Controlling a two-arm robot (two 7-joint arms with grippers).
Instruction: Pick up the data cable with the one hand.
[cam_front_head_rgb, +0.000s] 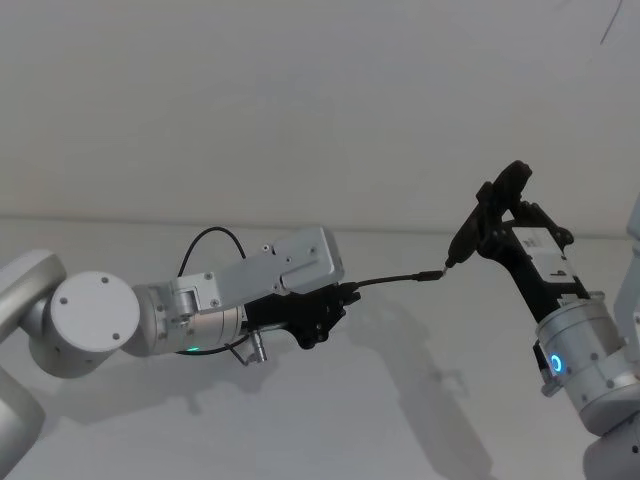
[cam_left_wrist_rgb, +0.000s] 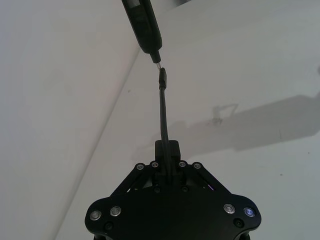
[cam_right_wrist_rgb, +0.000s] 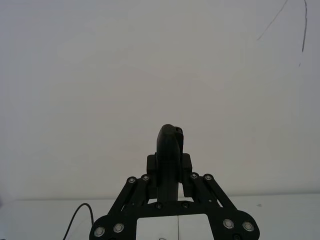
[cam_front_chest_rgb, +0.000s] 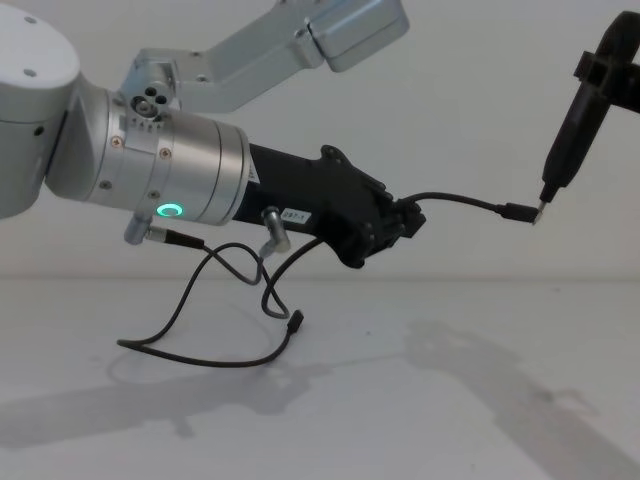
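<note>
The long thin black data cable (cam_front_chest_rgb: 215, 350) is already lifted at one end: the left claw (cam_front_chest_rgb: 395, 228), black two-jaw with a green ring light on its silver cylinder, is clamped on the cord a little behind its small plug (cam_front_chest_rgb: 518, 211), while the slack droops beneath the arm and loops on the white worktop (cam_front_chest_rgb: 420, 400), the far plug (cam_front_chest_rgb: 296, 320) hanging just above it. So the pick-up looks nearly complete; I judge the next move calls for raising the left arm until the loop clears the worktop. Farther off, the right claw (cam_front_head_rgb: 490, 215) grips a slim black pen-like tool (cam_front_chest_rgb: 570, 140), its metal tip almost touching the plug. No containers are present.
</note>
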